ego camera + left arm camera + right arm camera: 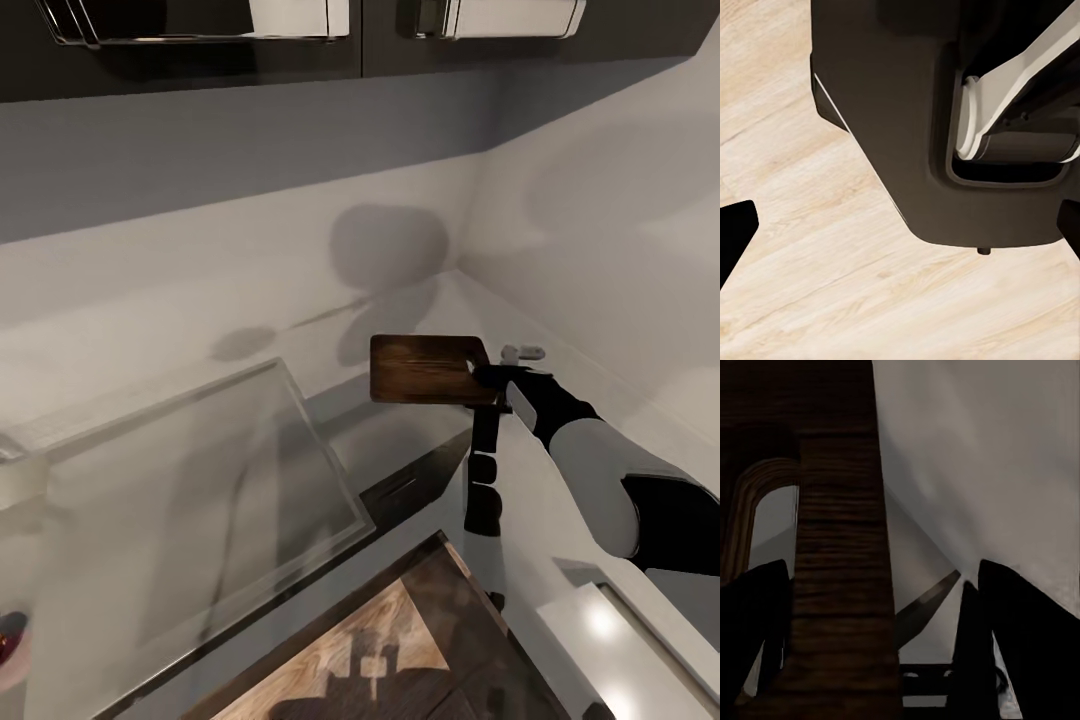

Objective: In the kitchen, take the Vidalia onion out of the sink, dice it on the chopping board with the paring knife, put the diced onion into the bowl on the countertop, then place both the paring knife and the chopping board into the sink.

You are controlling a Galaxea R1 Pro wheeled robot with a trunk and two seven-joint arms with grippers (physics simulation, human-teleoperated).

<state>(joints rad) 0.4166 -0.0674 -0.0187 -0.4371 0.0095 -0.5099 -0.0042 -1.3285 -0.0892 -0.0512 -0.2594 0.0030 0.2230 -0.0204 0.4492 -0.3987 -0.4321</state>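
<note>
chopping board (425, 372): dark brown wood grain | countertop (150, 300): pale grey | floor (810, 262): light wood

You have no readable text, label, brand, number or sign anywhere in these three views to go by.

Open countertop (200, 290) ahead; corner walls (600, 230) and cabinets (300, 40) hem it.

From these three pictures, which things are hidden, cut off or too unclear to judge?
- Sink: head view, glare washes out the basin; its contents cannot be told.
- Pinkish-red thing: head view, cut by the picture's edge; identity unclear.
- Chopping board: right wrist view, so close that its far end is out of frame.
- Right claw: head view, fingertips hidden by the board's edge.
- Left claw: left wrist view, dark shapes at the edges; state unclear.
</note>
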